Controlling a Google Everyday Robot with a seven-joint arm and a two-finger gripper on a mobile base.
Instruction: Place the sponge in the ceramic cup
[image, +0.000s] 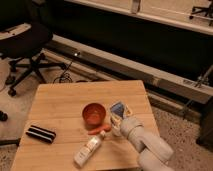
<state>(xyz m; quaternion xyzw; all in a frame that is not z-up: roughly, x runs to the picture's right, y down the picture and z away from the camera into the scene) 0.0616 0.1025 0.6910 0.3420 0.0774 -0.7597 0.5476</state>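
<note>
**Sponge up at my gripper, right beside the bowl**

Camera view, and here's the scene. My arm (147, 147) stretches in from the lower right corner over the wooden desk (55, 105). My gripper (119, 122) sits at the arm's tip, on the desk's right half, just beside the reddish-orange bowl (94, 114).

The sponge (118, 109) is right at the gripper's end. Its blue face is tilted up toward the camera, its pale edge is on the right, and it is up to the right of the bowl, with a gap between them. Have I got it clamped, and how wide is the gripper? The gripper is closed to a narrow gap, but whether the sponge is clamped I cannot tell, because my own wrist covers that.

Just below the sponge, tight against the gripper, a small white shape looks like the ceramic cup (115, 131), and it is mostly hidden. I cannot tell whether the sponge touches it.

A short orange piece (100, 129) lies just in front of the bowl. Nearer the desk's front edge, a white bottle (89, 149) lies on its side. Over on the left sits the black block with white stripes (41, 134), well apart from everything else. An office chair (25, 40) stands on the floor at upper left.
</note>
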